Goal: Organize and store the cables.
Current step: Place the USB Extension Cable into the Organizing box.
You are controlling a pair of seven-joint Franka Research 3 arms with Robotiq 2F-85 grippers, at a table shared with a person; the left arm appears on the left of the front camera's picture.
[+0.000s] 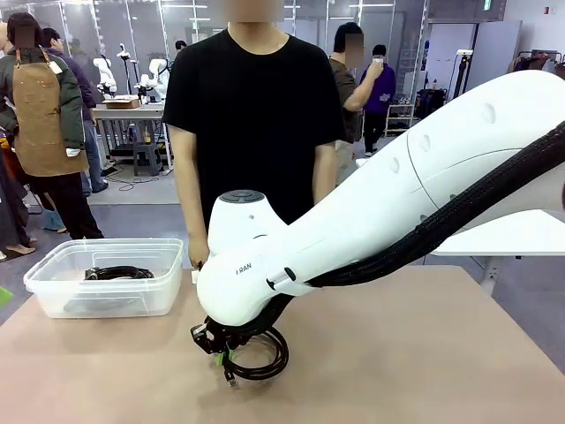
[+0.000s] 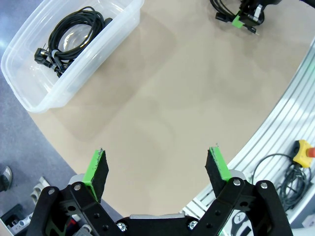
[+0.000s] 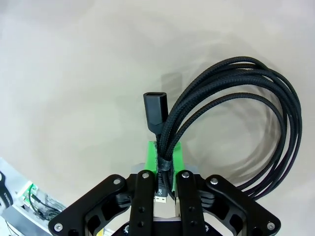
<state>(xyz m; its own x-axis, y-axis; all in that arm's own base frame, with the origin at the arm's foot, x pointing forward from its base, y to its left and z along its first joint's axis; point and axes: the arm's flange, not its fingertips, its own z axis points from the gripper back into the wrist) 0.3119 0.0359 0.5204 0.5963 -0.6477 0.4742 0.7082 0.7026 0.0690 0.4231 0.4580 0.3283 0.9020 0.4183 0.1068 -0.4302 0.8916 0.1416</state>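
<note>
Braided cable coil (image 3: 236,123): pinched at its bundled strands by the closed right gripper (image 3: 164,157), low over the table (image 1: 424,353), likely for carrying. Second coil (image 1: 118,272): stored in the clear bin (image 1: 53,287). Left gripper (image 2: 157,169): open, empty, apart from both.

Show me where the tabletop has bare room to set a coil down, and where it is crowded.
Bare: the tan table right of the right gripper and its braided cable coil, and the stretch between the open left gripper and the clear bin. Crowded: inside the bin, where a coiled cable lies.
</note>
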